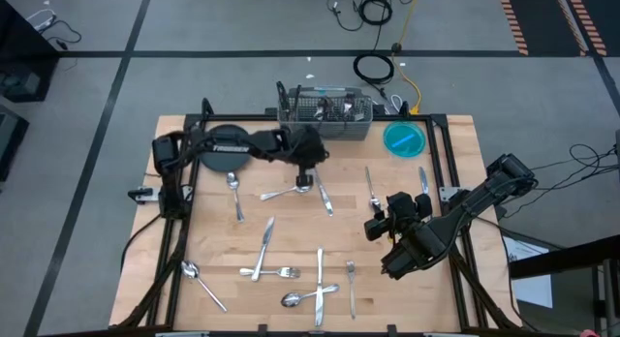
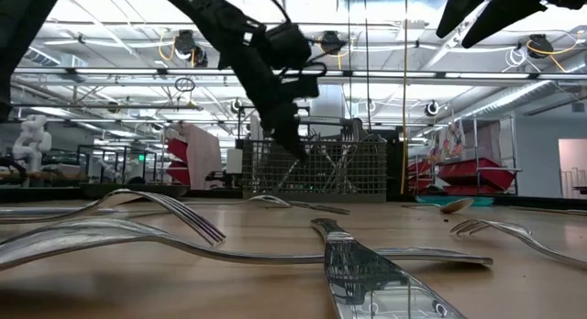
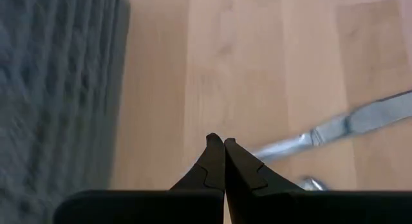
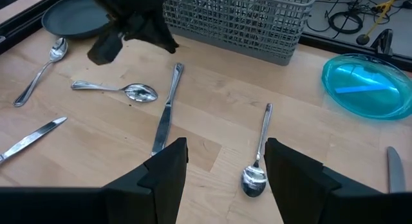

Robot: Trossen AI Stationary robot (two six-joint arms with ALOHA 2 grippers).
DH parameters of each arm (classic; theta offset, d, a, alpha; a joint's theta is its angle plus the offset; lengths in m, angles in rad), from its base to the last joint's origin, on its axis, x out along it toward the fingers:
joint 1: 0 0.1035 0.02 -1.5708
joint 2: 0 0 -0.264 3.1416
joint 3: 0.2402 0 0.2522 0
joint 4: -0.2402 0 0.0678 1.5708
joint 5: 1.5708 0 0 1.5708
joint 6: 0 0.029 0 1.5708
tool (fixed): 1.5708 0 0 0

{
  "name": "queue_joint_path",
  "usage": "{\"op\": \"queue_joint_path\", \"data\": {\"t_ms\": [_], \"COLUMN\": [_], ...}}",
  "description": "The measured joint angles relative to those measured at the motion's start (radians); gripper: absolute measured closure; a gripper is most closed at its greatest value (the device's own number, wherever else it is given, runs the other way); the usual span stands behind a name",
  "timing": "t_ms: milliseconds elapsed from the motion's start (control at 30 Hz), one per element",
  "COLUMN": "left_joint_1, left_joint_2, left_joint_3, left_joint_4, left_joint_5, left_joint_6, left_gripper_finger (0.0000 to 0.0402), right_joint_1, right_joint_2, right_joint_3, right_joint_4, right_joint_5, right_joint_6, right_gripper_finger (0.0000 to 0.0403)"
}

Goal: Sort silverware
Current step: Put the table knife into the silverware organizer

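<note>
The silverware (image 1: 291, 272) was shiny and thin, with forks, spoons and knives lying all over the wooden table (image 1: 213, 240). The grey wire caddy (image 1: 325, 115) at the back already held a few pieces standing up. The left gripper (image 1: 304, 179) was squeezed shut on nothing just above a spoon (image 1: 281, 193) near the caddy, and the right gripper (image 4: 225, 166) was spread apart and empty.

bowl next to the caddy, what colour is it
Clear blue bowl, shown best in the right wrist view.

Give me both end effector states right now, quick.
Left end effector: closed, empty, above the table near the wire-mesh caddy.
Right end effector: open, empty, over a spoon.
</note>
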Motion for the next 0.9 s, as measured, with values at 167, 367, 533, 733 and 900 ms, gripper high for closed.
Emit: {"op": "queue_joint_path", "data": {"t_ms": [167,367,533,733,900], "left_joint_1": [-0.032,-0.01,0.032,0.068,0.066], "left_joint_2": [0.062,0.09,0.092,0.092,0.093], "left_joint_3": [-0.002,0.0,0.0,0.0,-0.001], "left_joint_4": [-0.012,0.029,0.052,-0.016,-0.011], "left_joint_5": [-0.03,-0.051,-0.06,0.0,0.015], "left_joint_6": [0.068,0.047,0.047,0.044,0.044], "left_gripper_finger": [0.0402,0.0402,0.0402,0.0402,0.0402], "right_joint_1": [0.0,0.0,0.0,0.001,0.001], "right_joint_2": [0.0,0.0,0.0,0.0,0.0], "right_joint_3": [0.0,0.0,0.0,0.0,0.0], "right_joint_4": [0.009,0.047,0.065,0.07,0.084], "right_joint_5": [0.0,0.0,0.0,0.0,0.0], "right_joint_6": [-0.002,-0.039,-0.057,-0.058,-0.079], "right_gripper_finger": [0.0206,0.0206,0.0206,0.0206,0.0206]}}
